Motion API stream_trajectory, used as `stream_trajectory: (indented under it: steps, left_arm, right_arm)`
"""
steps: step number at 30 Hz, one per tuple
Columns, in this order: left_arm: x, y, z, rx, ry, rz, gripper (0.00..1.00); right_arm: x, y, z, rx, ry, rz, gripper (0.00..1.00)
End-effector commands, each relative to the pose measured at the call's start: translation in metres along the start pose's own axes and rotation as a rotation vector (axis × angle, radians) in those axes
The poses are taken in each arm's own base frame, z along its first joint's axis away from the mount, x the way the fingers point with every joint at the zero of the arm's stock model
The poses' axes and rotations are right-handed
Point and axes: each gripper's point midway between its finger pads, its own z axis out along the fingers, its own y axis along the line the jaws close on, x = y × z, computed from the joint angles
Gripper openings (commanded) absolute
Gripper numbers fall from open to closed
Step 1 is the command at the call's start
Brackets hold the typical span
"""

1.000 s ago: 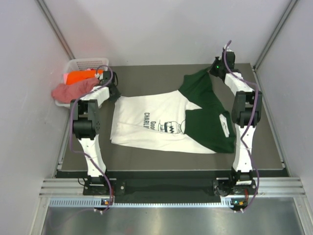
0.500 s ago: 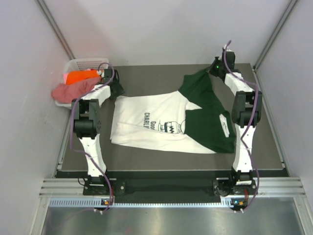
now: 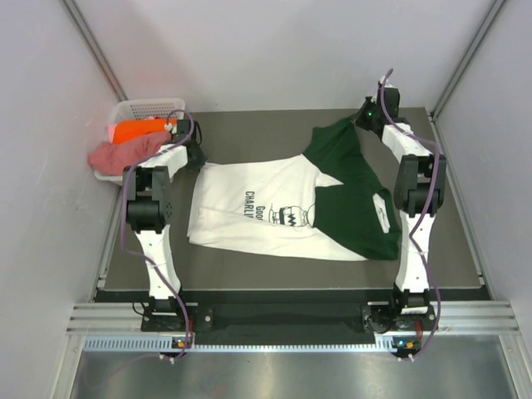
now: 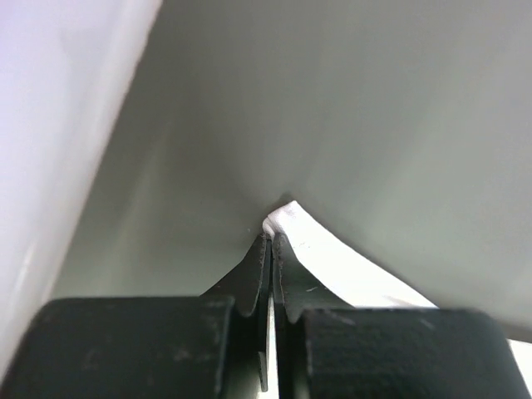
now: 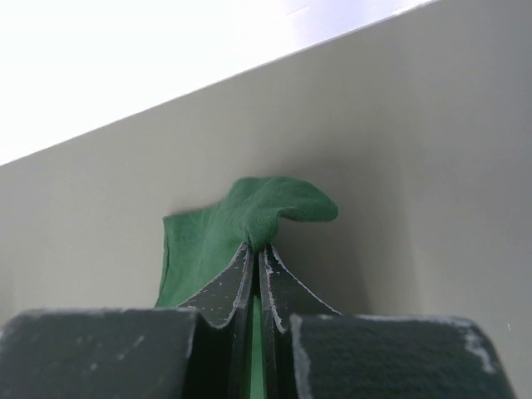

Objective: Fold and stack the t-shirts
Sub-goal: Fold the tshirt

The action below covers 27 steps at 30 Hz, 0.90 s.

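White walls enclose a dark table (image 3: 274, 270), on the middle of which a white t-shirt (image 3: 258, 199) with green sleeves and black print is spread, its green part to the right. At its far left corner, a white edge is pinched between the closed left fingers (image 4: 263, 264). Farther right, a green tip of the same shirt is clamped by the right fingers (image 5: 239, 278). At the far left a white basket (image 3: 145, 105) is seen, an orange shirt (image 3: 137, 130) inside it and a pink shirt (image 3: 116, 154) draped over its near rim.

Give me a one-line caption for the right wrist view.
Right gripper shut on a bunched dark green fold of the t-shirt.
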Motion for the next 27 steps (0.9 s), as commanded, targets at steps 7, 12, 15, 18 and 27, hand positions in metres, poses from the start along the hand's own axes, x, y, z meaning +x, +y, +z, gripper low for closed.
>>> stream_trajectory:
  steps: [7,12,15,18,27]
  left_arm:
    - [-0.035,-0.015,-0.043,-0.058,-0.165,0.093,0.00]
    - [-0.045,-0.005,-0.060,-0.088,-0.228,0.070,0.00]
    - [-0.050,-0.003,-0.070,-0.083,-0.268,0.062,0.00]
    - [-0.053,-0.001,-0.078,-0.070,-0.310,0.056,0.00]
    - [-0.051,0.004,-0.092,-0.042,-0.367,0.051,0.00]
  right_arm:
    - [-0.087,0.027,-0.069,-0.072,-0.174,-0.023,0.00]
    - [-0.082,0.030,-0.079,-0.097,-0.144,-0.040,0.00]
    - [-0.078,0.031,-0.092,-0.104,-0.138,-0.045,0.00]
    - [-0.075,0.032,-0.108,-0.116,-0.132,-0.056,0.00]
    - [-0.052,0.035,-0.157,-0.116,-0.094,-0.105,0.00]
